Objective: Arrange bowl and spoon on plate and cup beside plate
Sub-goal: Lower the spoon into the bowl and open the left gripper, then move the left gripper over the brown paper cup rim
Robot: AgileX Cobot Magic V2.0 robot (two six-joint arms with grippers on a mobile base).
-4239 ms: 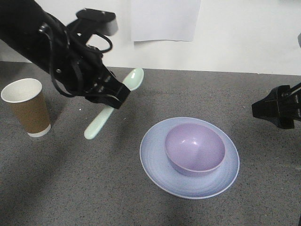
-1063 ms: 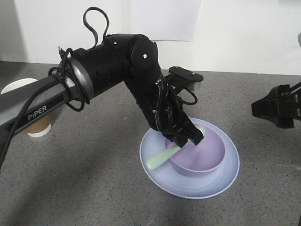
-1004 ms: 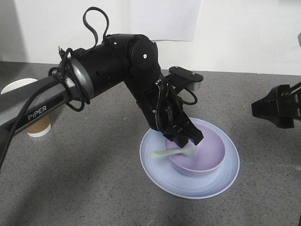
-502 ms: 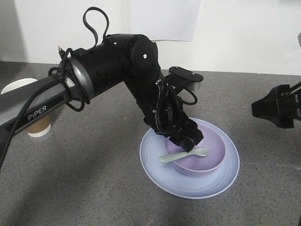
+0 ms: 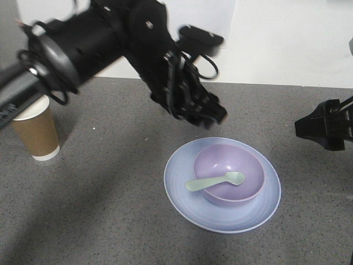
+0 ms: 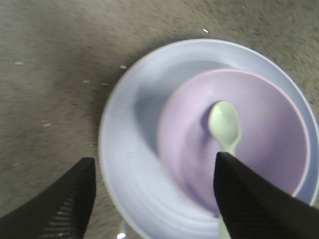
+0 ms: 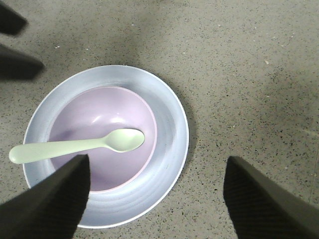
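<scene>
Your inventory: spoon (image 5: 214, 181) across bowl (image 5: 229, 174) on plate (image 5: 222, 185); cup (image 5: 35, 128) apart, left; both grippers' fingers released, empty.

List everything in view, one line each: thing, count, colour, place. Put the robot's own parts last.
plate: one, pale blue-lavender, on the table right of centre.
bowl: one, lilac-purple, sitting on the plate.
spoon: one, pale mint green, scoop inside the bowl, handle resting over the bowl's rim and sticking out above the plate.
cup: one, brown paper with a white base ring, upright at the table's left edge, well apart from the plate.
sheet of paper: one, white, on the wall behind.
table: one, grey speckled.
left gripper: one, black, open and empty, above the plate.
right gripper: one, black, open and empty.
</scene>
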